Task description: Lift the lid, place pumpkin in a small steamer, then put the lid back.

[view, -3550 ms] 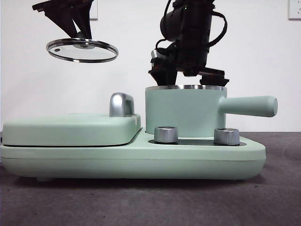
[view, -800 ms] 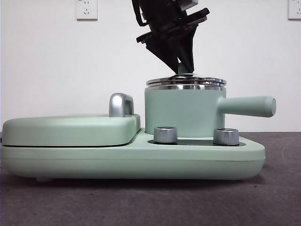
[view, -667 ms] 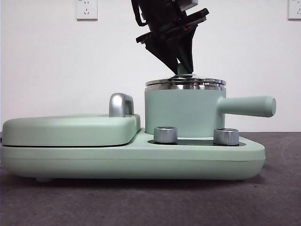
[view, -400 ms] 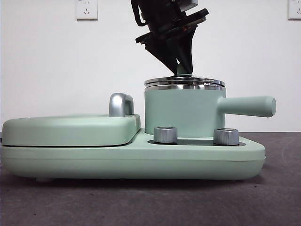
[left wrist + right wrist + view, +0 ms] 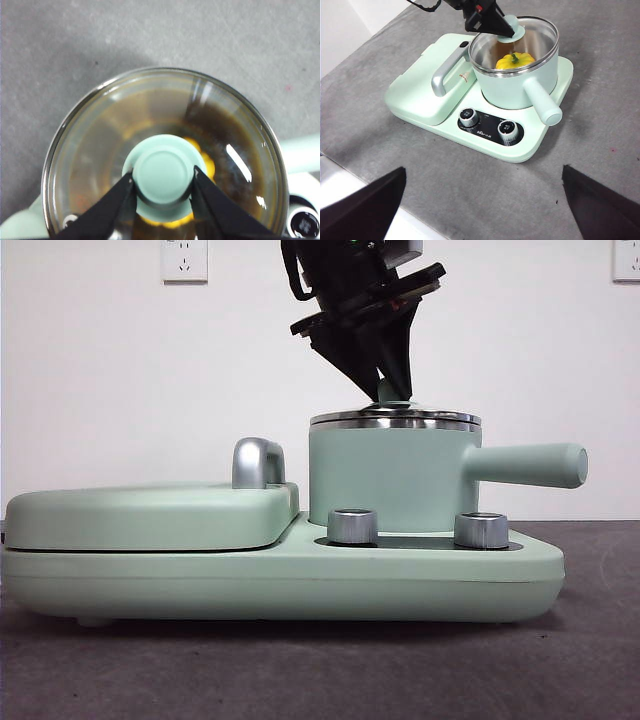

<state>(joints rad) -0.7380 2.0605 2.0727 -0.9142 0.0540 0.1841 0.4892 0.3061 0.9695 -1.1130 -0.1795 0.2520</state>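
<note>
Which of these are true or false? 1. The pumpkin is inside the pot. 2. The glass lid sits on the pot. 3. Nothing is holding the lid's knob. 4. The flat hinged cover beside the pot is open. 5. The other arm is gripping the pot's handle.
1. True: the pumpkin lies in the small steamer.
2. True: the lid rests on its rim.
3. False: the left gripper pinches the knob.
4. False: the hinged cover is shut.
5. False: the right gripper hangs apart, jaws open.
</note>
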